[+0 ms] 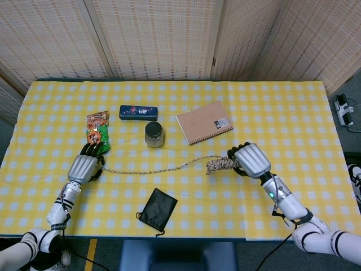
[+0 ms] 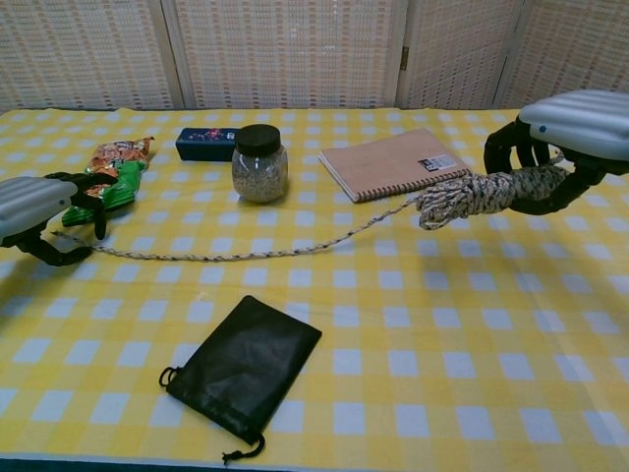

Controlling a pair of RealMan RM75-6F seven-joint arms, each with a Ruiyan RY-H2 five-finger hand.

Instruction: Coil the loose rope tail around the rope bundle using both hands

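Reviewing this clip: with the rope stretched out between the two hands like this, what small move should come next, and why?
Probably the left hand should carry the tail end toward the rope bundle to begin a wrap. The right hand already holds the bundle lifted off the table, while the rope tail lies nearly straight across the cloth, with no turn of it around the bundle yet.
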